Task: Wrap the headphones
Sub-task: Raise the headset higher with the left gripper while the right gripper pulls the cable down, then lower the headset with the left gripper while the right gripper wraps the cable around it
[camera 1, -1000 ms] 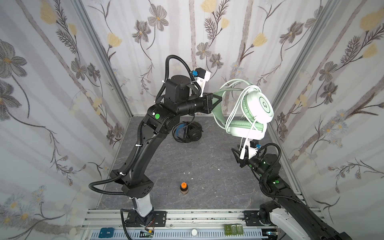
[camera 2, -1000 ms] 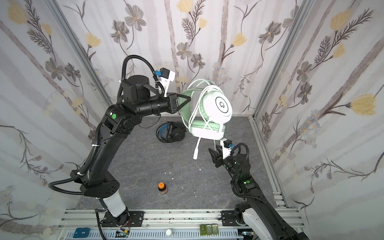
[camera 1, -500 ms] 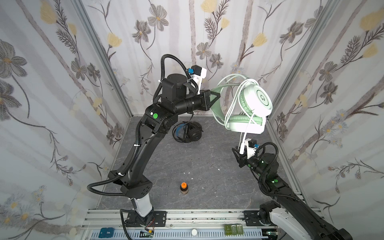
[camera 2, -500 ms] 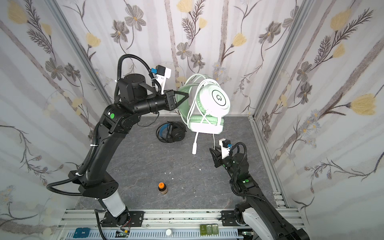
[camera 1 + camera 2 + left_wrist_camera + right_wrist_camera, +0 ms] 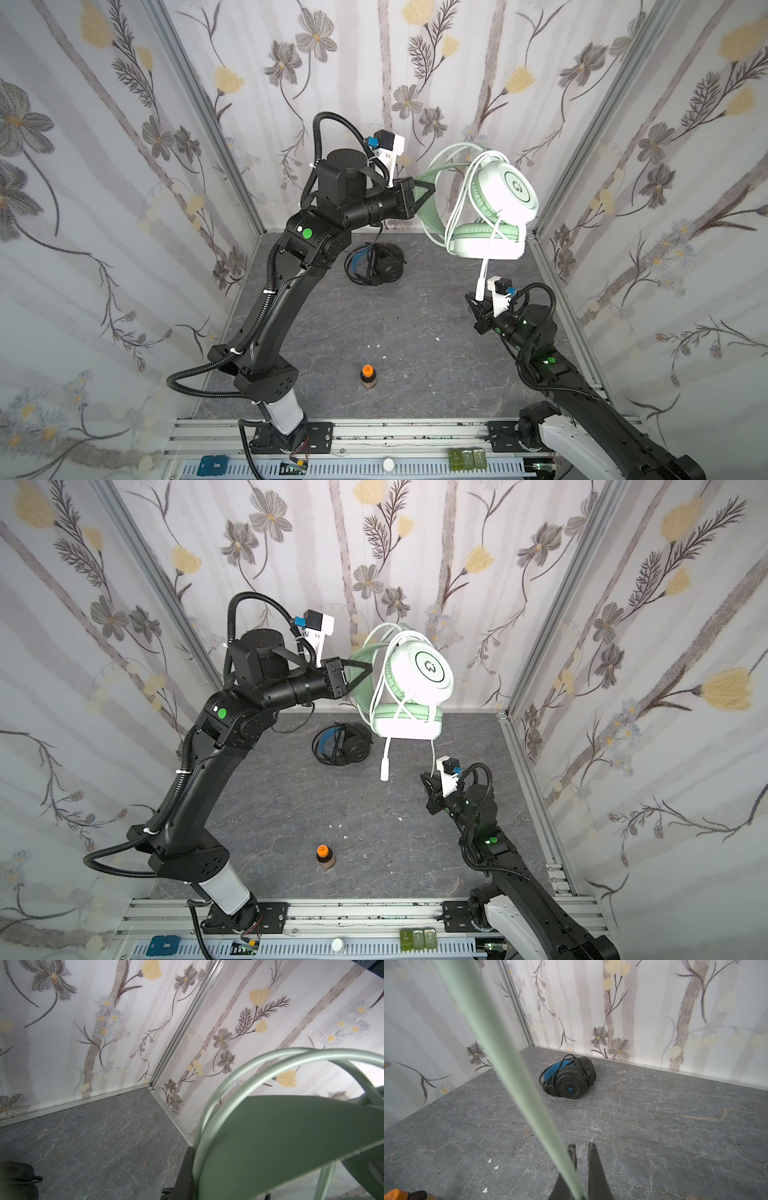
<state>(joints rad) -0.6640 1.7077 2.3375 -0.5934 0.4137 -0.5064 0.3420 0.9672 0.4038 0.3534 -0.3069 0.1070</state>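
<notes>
Aloft in left pincer (image 5: 430,189), mint green headphones (image 5: 505,195)

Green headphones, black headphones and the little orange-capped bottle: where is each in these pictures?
green headphones (image 5: 513,193): a top view, white outer earcup.
black headphones (image 5: 570,1085): right wrist view, round earcup with blue mark.
orange-capped bottle (image 5: 324,857): a top view, body below the cap.

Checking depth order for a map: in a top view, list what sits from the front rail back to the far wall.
Bottle → right gripper → black headphones. Green headphones hang in the air in the left gripper, so they are left out.
</notes>
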